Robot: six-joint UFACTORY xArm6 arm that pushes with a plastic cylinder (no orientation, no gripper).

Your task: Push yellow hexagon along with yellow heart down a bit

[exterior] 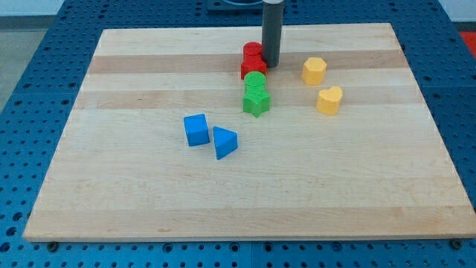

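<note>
Yellow hexagon sits just above yellow heart; my tip touches red blocks; no claw fitted; circle above hexagon, push down through both.

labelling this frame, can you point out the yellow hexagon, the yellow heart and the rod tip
yellow hexagon (314,70), camera view, on its top face
yellow heart (329,99), camera view, on its top face
my tip (271,65), camera view, at the rod's very end, beside the red blocks
</note>
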